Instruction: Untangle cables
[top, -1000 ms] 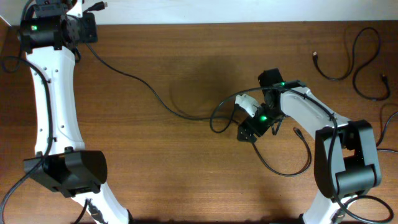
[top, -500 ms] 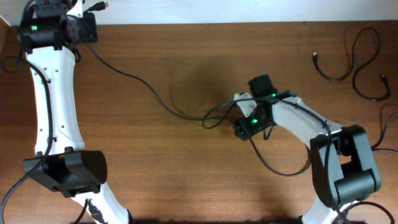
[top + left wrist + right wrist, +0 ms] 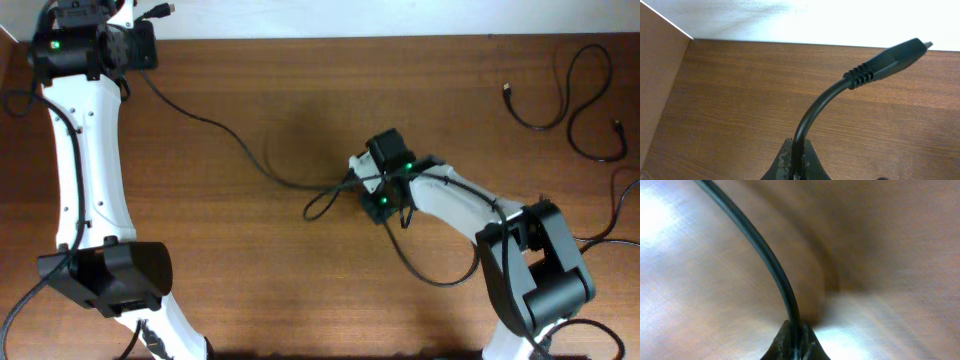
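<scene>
left gripper (image 3: 797,160) pinches cable (image 3: 816,106) below plug (image 3: 892,56) (plug tilted up) | right gripper (image 3: 796,341) clamps cable mid-table

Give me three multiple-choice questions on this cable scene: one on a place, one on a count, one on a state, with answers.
1. Where on the brown wooden table do the loose black cord loops lie?
A. far right corner
B. centre
C. near left corner

2. How many tools grip the long thin black cord?
A. none
B. one
C. two

3. The right tool is:
A. wide open
B. shut on the cord
C. holding a cup

Answers: 1 A, they curl at the far right edge. 2 C, the left tool pinches it behind its plug and the right tool pinches it mid-length. 3 B, its fingers close around the cord.
</scene>
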Action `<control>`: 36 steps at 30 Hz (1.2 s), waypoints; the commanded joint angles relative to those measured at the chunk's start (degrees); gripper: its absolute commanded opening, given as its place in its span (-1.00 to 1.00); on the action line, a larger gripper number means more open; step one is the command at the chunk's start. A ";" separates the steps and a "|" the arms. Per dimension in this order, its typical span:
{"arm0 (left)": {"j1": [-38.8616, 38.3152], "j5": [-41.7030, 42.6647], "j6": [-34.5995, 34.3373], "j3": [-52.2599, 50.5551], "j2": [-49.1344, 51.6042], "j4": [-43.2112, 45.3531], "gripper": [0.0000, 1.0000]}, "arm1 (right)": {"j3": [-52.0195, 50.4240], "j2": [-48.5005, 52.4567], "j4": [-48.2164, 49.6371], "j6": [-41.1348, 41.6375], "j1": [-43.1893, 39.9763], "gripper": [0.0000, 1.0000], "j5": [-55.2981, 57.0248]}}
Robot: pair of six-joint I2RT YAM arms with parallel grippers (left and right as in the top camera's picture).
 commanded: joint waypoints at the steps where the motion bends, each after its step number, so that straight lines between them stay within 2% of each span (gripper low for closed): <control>1: -1.20 0.85 -0.61 0.37 -1.07 0.15 -1.00 | 14.27 1.18 -4.20 2.71 -7.52 -0.92 4.76; 5: -5.90 0.83 -0.61 0.37 -1.07 0.11 -1.00 | 32.39 1.18 -12.55 4.61 -18.16 -0.93 4.76; 7: -10.03 1.03 -1.25 0.37 -0.74 -0.11 -1.00 | 38.97 1.18 -13.73 5.05 -24.33 -0.92 4.72; 11: -18.25 1.01 -2.32 0.37 0.50 -0.13 -1.00 | 41.79 1.18 -12.17 5.07 -29.77 -0.92 4.68; 15: -20.76 1.01 -2.78 0.37 0.55 -0.28 -1.00 | 49.70 1.20 0.85 11.08 -27.17 -0.92 2.80; 18: -20.76 1.01 -3.02 0.37 0.55 -0.94 -1.00 | 50.01 3.89 12.26 17.59 -26.97 -0.92 7.41; 21: -20.76 1.01 -3.04 0.37 0.55 -1.16 -1.00 | 50.01 10.36 12.48 22.67 -27.02 -0.92 5.97; 26: -21.68 1.03 -4.28 0.37 0.55 -1.18 -1.00 | 49.96 21.42 5.38 22.53 -25.11 -0.93 3.63; 30: -24.59 1.03 -4.28 0.37 0.55 -1.14 -1.00 | 49.83 24.15 1.88 17.90 -23.19 -0.92 4.13; 34: -26.51 1.51 -4.33 0.37 0.57 -0.98 -1.00 | 49.86 24.57 1.20 17.77 -23.30 -0.92 4.28; 35: -26.67 4.11 -4.92 0.37 0.66 -1.01 -1.00 | 49.86 24.57 1.27 17.53 -23.34 -0.92 4.28; 36: -27.47 10.47 -6.10 0.37 1.20 -0.85 -1.00 | 49.86 24.57 1.66 17.35 -23.34 -0.92 4.72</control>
